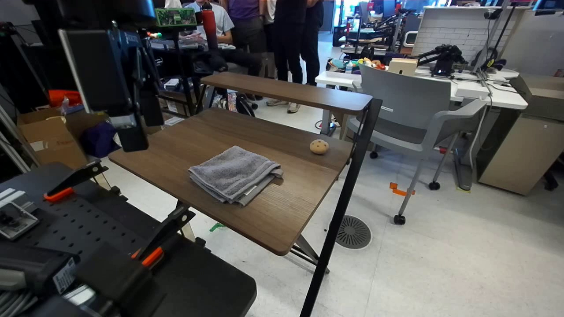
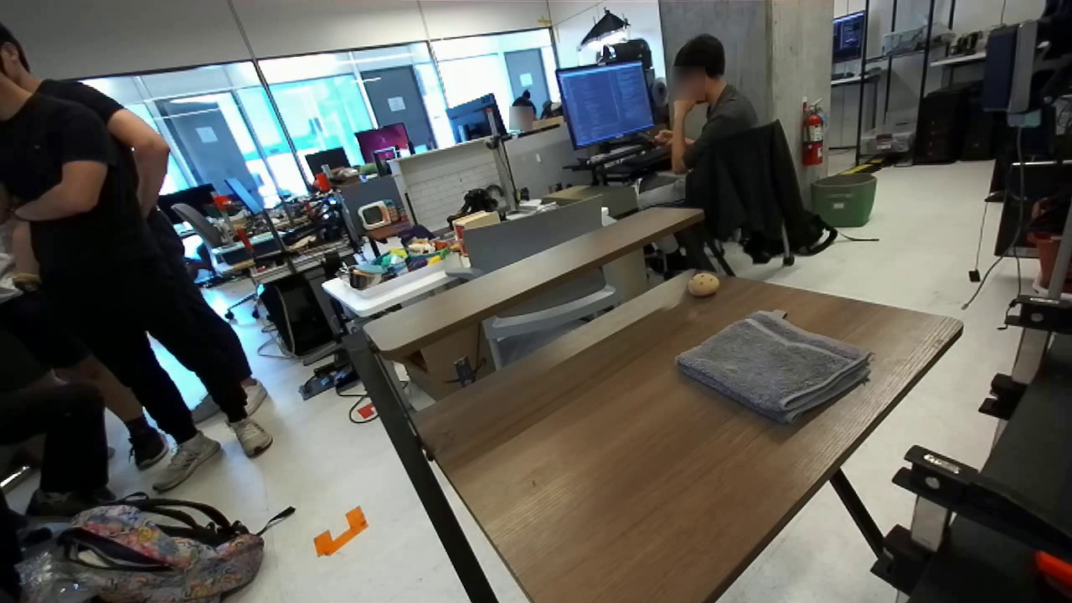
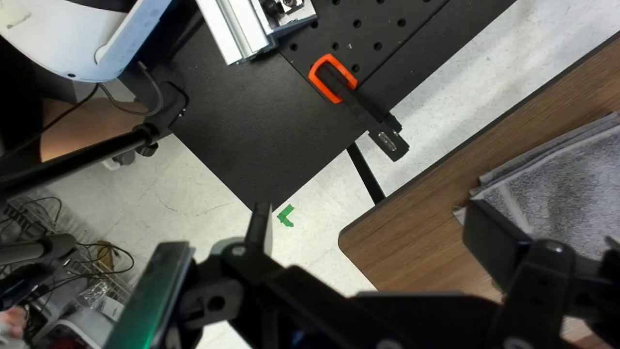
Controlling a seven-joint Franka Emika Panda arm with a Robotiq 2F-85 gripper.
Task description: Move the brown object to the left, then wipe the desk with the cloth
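Note:
On the wooden top of the desk (image 1: 172, 149) lies the brown object (image 1: 319, 146), a small tan ball with dark spots, close to the back edge under the raised shelf. It appears in both exterior views, and the wrist view does not show it. The grey cloth (image 2: 775, 364) is folded flat on the desk, apart from the ball. In the wrist view, part of the cloth (image 3: 571, 179) shows at the right, partly behind one finger. My gripper (image 1: 143, 127) hangs in the air at the near left of the desk. Its jaws [stand] wide apart with nothing between them.
A raised wooden shelf (image 1: 286, 90) runs along the desk's back, carried by a slanted black post (image 1: 343, 202). Black clamps (image 1: 169, 226) stick out from the black mounting table (image 1: 207, 273) toward the desk. A grey chair (image 1: 405, 101) stands behind, and people are in the background.

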